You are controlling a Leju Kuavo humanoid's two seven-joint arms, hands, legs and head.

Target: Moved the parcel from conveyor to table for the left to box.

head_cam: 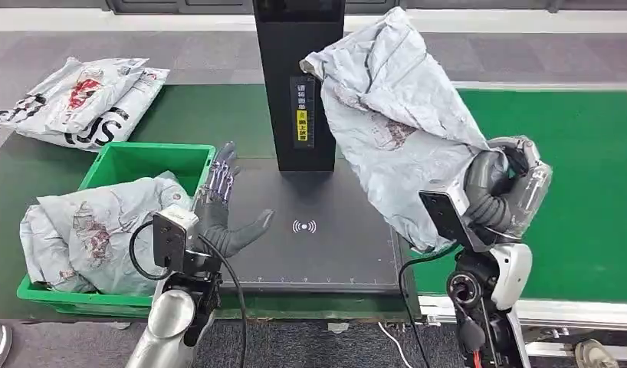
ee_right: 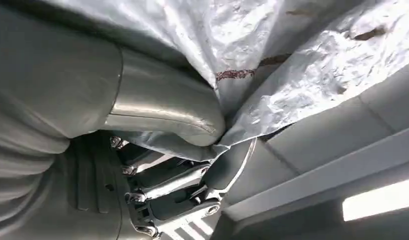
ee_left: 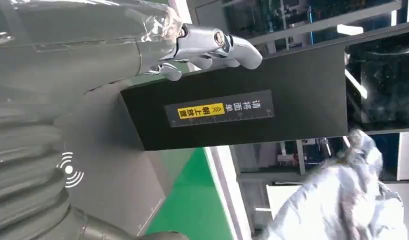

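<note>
Parcel (head_cam: 387, 115): grey mailer, held aloft in our right hand (head_cam: 500, 188), long axis upright, hanging over the bench (head_cam: 333, 253), apparently clear of it; left hand (head_cam: 222, 218) open, empty, waiting alongside.

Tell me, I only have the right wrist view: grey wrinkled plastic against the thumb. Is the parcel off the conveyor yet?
Observer: Yes. The right hand holds the grey parcel up in the air, hanging above the black scan table.
Operator: Is the left hand ready?
Observer: The left hand is open, holding nothing, above the table's left edge.
Operator: Is the box there?
Observer: A green bin sits left of the table, with another grey parcel in it.
</note>
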